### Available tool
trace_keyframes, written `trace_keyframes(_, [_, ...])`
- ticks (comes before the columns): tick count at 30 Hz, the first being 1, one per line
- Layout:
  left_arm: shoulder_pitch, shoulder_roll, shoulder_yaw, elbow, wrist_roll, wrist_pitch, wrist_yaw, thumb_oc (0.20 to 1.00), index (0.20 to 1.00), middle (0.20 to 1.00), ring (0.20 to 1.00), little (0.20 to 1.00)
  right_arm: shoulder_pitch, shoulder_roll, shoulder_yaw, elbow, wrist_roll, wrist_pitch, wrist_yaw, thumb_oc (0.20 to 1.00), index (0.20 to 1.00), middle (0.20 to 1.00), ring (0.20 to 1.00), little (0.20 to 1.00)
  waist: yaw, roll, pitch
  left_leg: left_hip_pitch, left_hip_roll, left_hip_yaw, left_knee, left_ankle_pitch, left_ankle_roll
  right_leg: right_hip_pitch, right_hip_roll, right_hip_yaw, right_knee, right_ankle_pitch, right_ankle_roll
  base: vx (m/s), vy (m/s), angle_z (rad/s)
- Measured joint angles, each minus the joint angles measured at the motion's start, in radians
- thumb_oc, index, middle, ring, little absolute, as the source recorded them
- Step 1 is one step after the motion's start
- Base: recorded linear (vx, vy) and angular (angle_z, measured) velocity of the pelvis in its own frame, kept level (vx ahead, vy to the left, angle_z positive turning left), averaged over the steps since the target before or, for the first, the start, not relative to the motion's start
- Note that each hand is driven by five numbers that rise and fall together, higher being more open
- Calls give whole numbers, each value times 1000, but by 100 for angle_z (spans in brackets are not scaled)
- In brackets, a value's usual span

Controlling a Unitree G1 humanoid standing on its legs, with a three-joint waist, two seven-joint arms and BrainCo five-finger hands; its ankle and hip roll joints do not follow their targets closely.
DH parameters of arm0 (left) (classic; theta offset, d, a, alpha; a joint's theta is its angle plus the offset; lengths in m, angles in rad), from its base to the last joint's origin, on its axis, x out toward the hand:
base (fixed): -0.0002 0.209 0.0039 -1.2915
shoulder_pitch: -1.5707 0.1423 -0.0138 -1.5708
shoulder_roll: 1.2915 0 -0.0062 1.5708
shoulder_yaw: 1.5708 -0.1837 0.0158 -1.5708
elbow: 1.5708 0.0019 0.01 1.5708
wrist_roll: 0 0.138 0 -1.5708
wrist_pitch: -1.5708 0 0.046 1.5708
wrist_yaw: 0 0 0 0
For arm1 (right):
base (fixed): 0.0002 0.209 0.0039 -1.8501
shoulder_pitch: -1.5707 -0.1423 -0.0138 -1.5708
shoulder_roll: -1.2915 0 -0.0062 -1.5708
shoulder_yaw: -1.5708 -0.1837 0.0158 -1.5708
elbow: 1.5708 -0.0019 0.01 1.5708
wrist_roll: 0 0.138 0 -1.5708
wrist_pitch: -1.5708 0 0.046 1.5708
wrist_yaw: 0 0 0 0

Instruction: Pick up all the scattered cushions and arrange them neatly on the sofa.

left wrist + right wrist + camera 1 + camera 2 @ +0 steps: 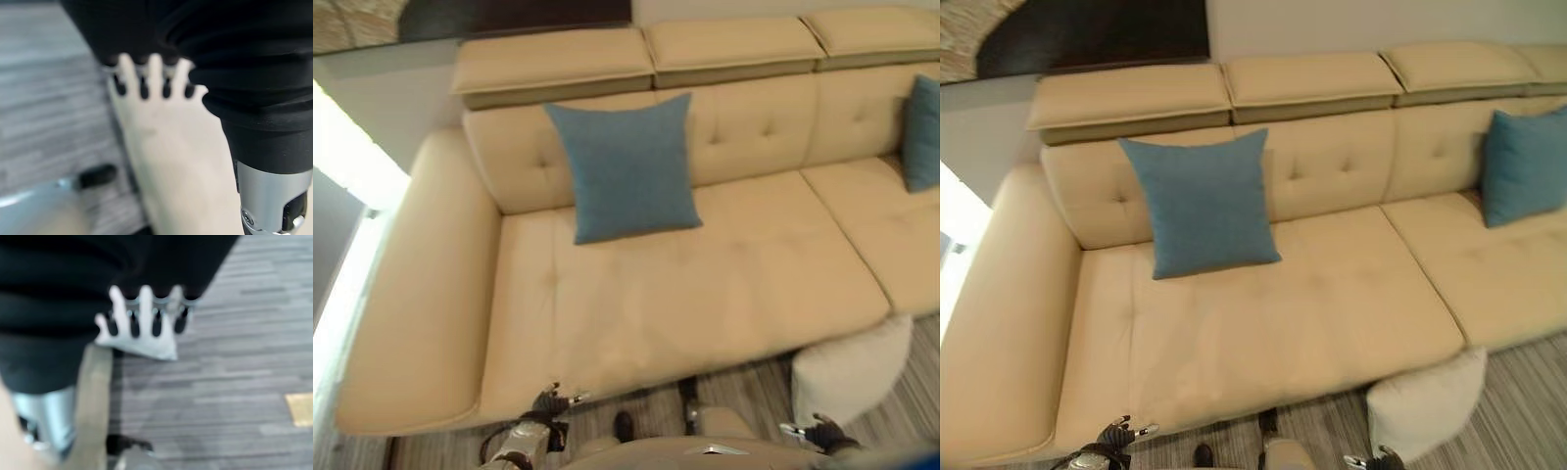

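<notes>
Cushions are spread along a wide tan sofa (705,284) with smooth, button-tufted upholstery and flat rectangular headrest pads along the top. Starting at the left, the left hand (551,400) hangs low at the sofa's front edge, its fingers (143,81) straight and released, holding nothing; in its wrist view they point along the pale seat front beside the grey striped floor (234,382). Well beyond those fingers, a square blue cushion (626,166) of matte woven cloth leans upright against the backrest. Further right, a second blue cushion (1523,164) of the same cloth stands against the back of the next seat. Below it, a plump off-white cushion (1425,403) rests on the floor, propped against the sofa's front. The right hand (818,429) sits just beside this white cushion, fingers (146,308) extended and relaxed, gripping nothing.
</notes>
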Motion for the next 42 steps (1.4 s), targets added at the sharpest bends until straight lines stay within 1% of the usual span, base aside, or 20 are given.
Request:
trace_keyframes(1, [-3, 2, 3, -3, 10, 0, -1, 1000, 1000, 1000, 1000, 1000, -15, 3, 2, 1, 0, 5, 2, 1000, 1000, 1000, 1000, 1000, 11, 7, 11, -8, 9, 23, 1, 1, 30, -9, -4, -17, 27, -1, 15, -314, 96, -63])
trace_keyframes(3, [-4, 6, 6, -4, 14, 0, -1, 1000, 1000, 1000, 1000, 1000, -16, 6, 6, 24, 0, 9, 3, 1000, 1000, 1000, 1000, 1000, 9, 29, 17, -19, 36, 47, 5, 22, 56, -27, -1, -77, 160, -26, -4, -221, 76, -24])
trace_keyframes(5, [5, 22, 7, -6, 14, -1, 0, 1000, 1000, 1000, 1000, 1000, -18, 6, 8, 33, 0, 12, 4, 1000, 1000, 1000, 1000, 1000, 52, 53, 23, -8, 66, 83, -2, 34, 55, -45, 3, -126, 389, -96, -7, -165, 42, -57])
trace_keyframes(6, [10, 44, 9, 15, 14, 5, 0, 1000, 1000, 1000, 1000, 1000, -23, 6, 9, 34, 0, 10, 4, 1000, 1000, 1000, 1000, 1000, 64, 60, 22, -8, 81, 101, 2, 41, 62, -2, -2, -121, 539, -193, 0, -141, 10, -54])
trace_keyframes(7, [19, 53, 8, 18, 15, 13, 0, 1000, 1000, 1000, 1000, 1000, -25, 5, 8, 29, -1, 9, 5, 1000, 1000, 1000, 1000, 1000, 70, 63, 20, -10, 84, 101, -2, 36, 63, 25, -7, -120, 560, -223, 3, -134, -26, -49])
trace_keyframes(12, [68, 53, 16, 14, 20, 21, 0, 1000, 1000, 1000, 1000, 1000, -38, 12, 30, 23, -7, 8, 8, 1000, 1000, 1000, 1000, 1000, 128, 72, -19, -23, 103, 168, -31, 72, 49, 166, -51, -183, 461, -277, -6, -131, -117, -41])
trace_keyframes(13, [97, 67, 22, 19, 21, 24, 0, 1000, 1000, 1000, 1000, 1000, -42, 46, 30, 5, -11, 4, 9, 1000, 1000, 1000, 1000, 1000, 154, 32, -37, -30, 103, 193, -31, 80, -17, 242, -31, -190, 255, -273, -3, -214, -223, -80])
trace_keyframes(14, [102, 77, 30, 20, 22, 30, 0, 1000, 1000, 1000, 1000, 1000, -41, 63, 31, 3, -11, 3, 9, 1000, 1000, 1000, 1000, 1000, 151, 8, -48, -43, 99, 195, -30, 87, -34, 277, -18, -203, 155, -282, -32, -176, -160, -46])
trace_keyframes(16, [68, 52, 22, 13, 23, 26, 0, 1000, 1000, 1000, 1000, 1000, -11, 59, 31, 6, -9, 5, 7, 1000, 1000, 1000, 1000, 1000, 134, 5, -60, -105, 146, 118, 15, 134, -103, 304, 59, -197, 39, -238, -123, -256, -131, 33])
trace_keyframes(19, [42, 36, -7, 15, 44, 25, -1, 1000, 1000, 1000, 1000, 1000, 6, 50, 33, 9, -6, 4, 2, 1000, 1000, 1000, 1000, 1000, 118, -9, -52, -156, 178, 36, 80, 191, -155, 271, 86, -178, 52, -209, -172, -271, -48, -12])
trace_keyframes(22, [41, 26, -3, 15, 42, 24, 0, 1000, 1000, 1000, 1000, 1000, -33, 20, 72, 11, 2, -6, 0, 1000, 1000, 1000, 1000, 1000, 116, -39, -28, -139, 83, -276, 175, 107, -185, 227, 66, -64, 61, -159, -184, -89, 38, -108])
trace_keyframes(26, [-4, 1, -3, 15, 42, 19, 0, 1000, 1000, 1000, 1000, 1000, -41, -16, 80, 13, 3, -5, 1, 1000, 1000, 1000, 1000, 1000, 78, -5, -11, -46, 58, -387, 146, -18, -143, 226, 92, 45, 4, -101, -163, -84, 198, -89])
trace_keyframes(28, [-33, -16, -45, 17, 56, 17, 1, 1000, 1000, 1000, 1000, 1000, -42, -21, 59, 13, 3, -4, 2, 1000, 1000, 1000, 1000, 1000, 58, 32, -17, -4, 65, -277, 39, -7, -108, 180, 102, 107, 1, -79, -135, -138, 233, -92])
trace_keyframes(29, [-38, -26, -61, 14, 62, 16, 0, 1000, 1000, 1000, 1000, 1000, -53, -22, 51, 9, 3, -4, 2, 1000, 1000, 1000, 1000, 1000, 57, 50, -23, 14, 64, -236, -9, -14, -56, 149, 112, 137, 4, -66, -116, -156, 180, -115])
trace_keyframes(32, [-64, -21, -82, 8, 64, 17, 0, 1000, 1000, 1000, 1000, 1000, -61, 14, 63, -5, 3, -4, 7, 1000, 1000, 1000, 1000, 1000, 60, 24, -7, 14, 33, -121, -32, 24, -29, 90, 68, 169, 10, -34, -78, -183, 145, -113])
trace_keyframes(34, [-63, -2, -83, -14, 71, 16, 1, 1000, 1000, 1000, 1000, 1000, -64, 42, 70, -2, 1, -6, 8, 1000, 1000, 1000, 1000, 1000, 81, 12, 4, 7, 23, -26, -23, 20, -4, 47, 17, 68, 26, -49, -38, -238, 116, -138])
trace_keyframes(36, [-71, 14, -83, -19, 94, 15, 1, 1000, 1000, 1000, 1000, 1000, -89, 45, 75, 9, 0, -3, 8, 1000, 1000, 1000, 1000, 1000, 101, 34, 36, 8, 49, 63, -16, 22, 17, 4, -25, -143, 171, -81, 9, -183, 104, -112])
trace_keyframes(38, [-63, 33, -82, -25, 100, 10, 3, 1000, 1000, 1000, 1000, 1000, -88, 37, 74, 27, -1, -4, 6, 1000, 1000, 1000, 1000, 1000, 144, 64, 45, 19, 82, 138, -10, 14, 27, -1, -84, -357, 367, -129, -10, -56, 33, -121])
trace_keyframes(41, [-53, 58, -70, -24, 100, 8, 5, 1000, 1000, 1000, 1000, 1000, -66, 32, 70, 25, -1, -3, 1, 1000, 1000, 1000, 1000, 1000, 138, 58, 43, 10, 85, 150, -14, 23, 31, 96, -85, -283, 355, -162, 7, -144, -99, -44])
trace_keyframes(42, [-34, 56, -52, -10, 100, 7, 5, 1000, 1000, 1000, 1000, 1000, -64, 31, 72, 25, -2, -6, 1, 1000, 1000, 1000, 1000, 1000, 161, 59, 41, 11, 99, 215, -23, 39, 24, 123, -97, -323, 405, -216, -3, -100, -166, -97])
